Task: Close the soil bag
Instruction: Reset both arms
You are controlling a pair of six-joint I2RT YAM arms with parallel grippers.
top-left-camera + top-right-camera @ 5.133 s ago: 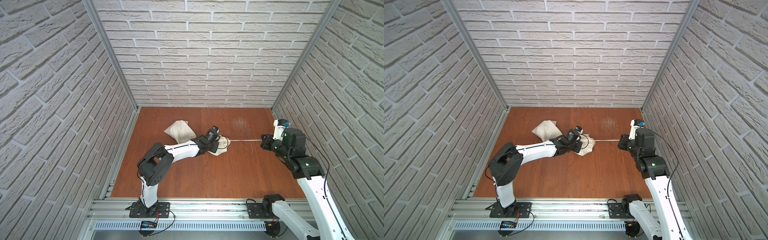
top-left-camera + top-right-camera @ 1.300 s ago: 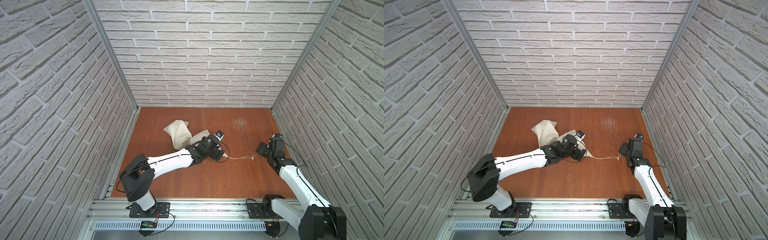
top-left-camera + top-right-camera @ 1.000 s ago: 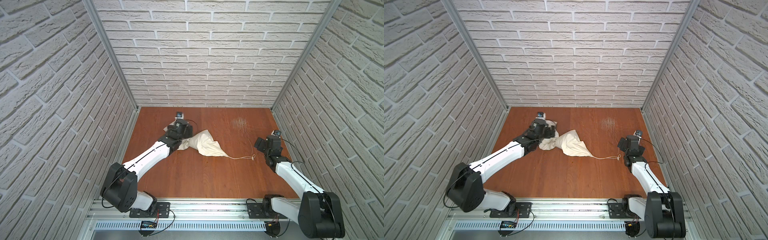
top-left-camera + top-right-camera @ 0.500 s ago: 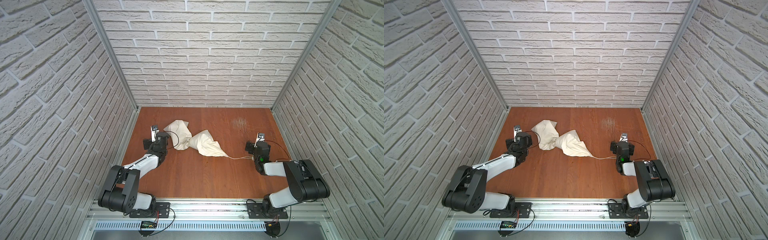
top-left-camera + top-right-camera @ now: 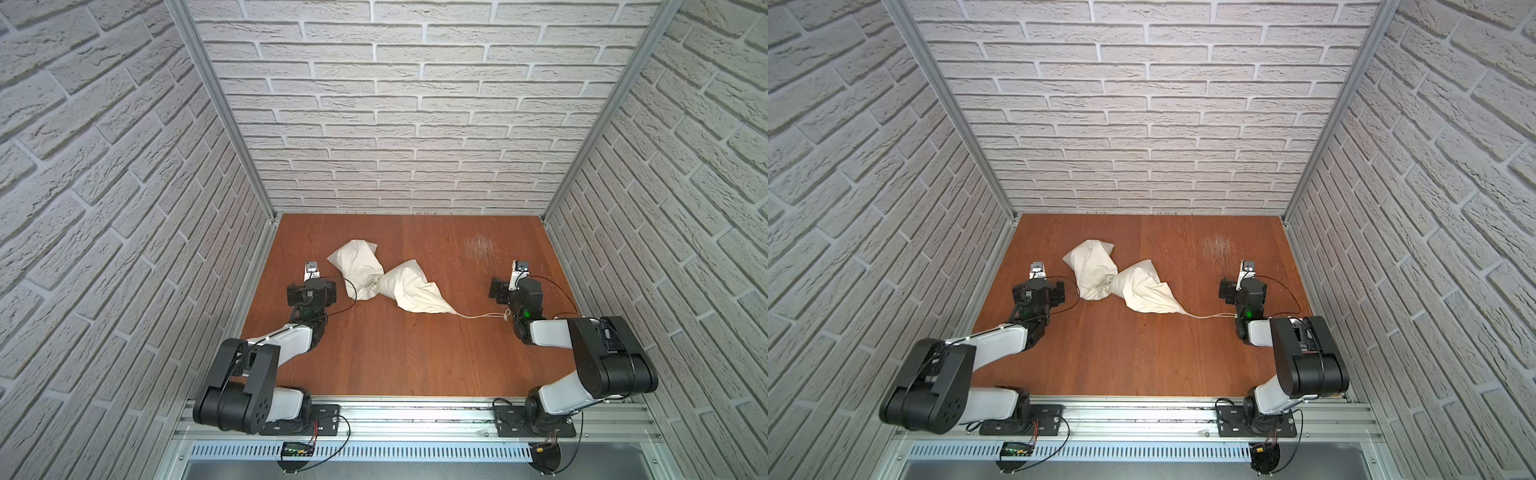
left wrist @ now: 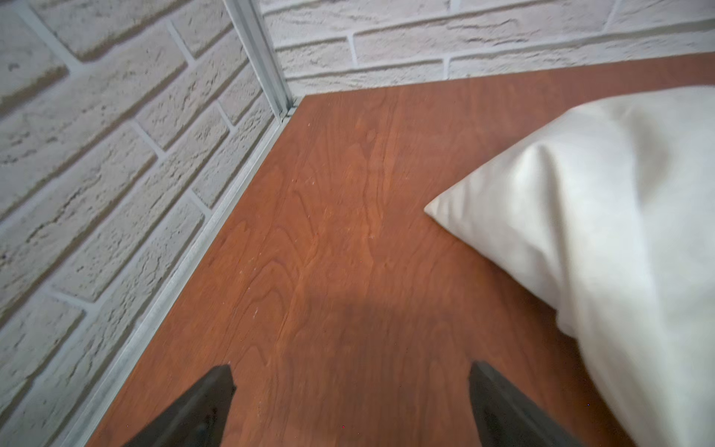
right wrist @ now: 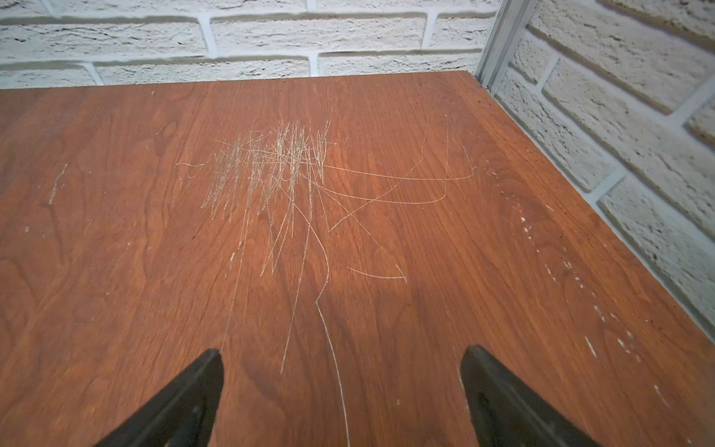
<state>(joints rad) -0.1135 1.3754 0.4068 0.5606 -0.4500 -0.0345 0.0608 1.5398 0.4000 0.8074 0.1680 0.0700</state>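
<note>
– Cream canvas, that's the soil bag (image 5: 405, 286). We tag it lying on its side on the tabletop (image 5: 395, 365), left of the middle and nearer the far edge than the near one.
– Agreed. We see the bag (image 5: 1138, 286) pinched at the waist into two lumps in both top views. The end toward the right edge tapers to a tight point.
– And the cord (image 5: 482, 328)?
– Thin, pale, runs from that point over the wood toward the right edge. Its knotted tip lies just beside the right arm (image 5: 540, 332); whether it touches, we cannot tell.
– What do we put for the left gripper (image 5: 311, 291)?
– Spread wide, holding nothing, just beside the bag's left lump but apart from it. In the left wrist view we get the gripper (image 6: 352, 377) over bare wood, with a corner of the bag (image 6: 599, 216) off to one side.
– And the right gripper (image 5: 514, 291)?
– Also spread wide, holding nothing, near the right edge and well apart from the bag. In the right wrist view we see the gripper (image 7: 342, 354) over bare wood, facing the scratch marks (image 7: 271, 174).
– We log the cord as slack on the wood, in neither claw.
</note>
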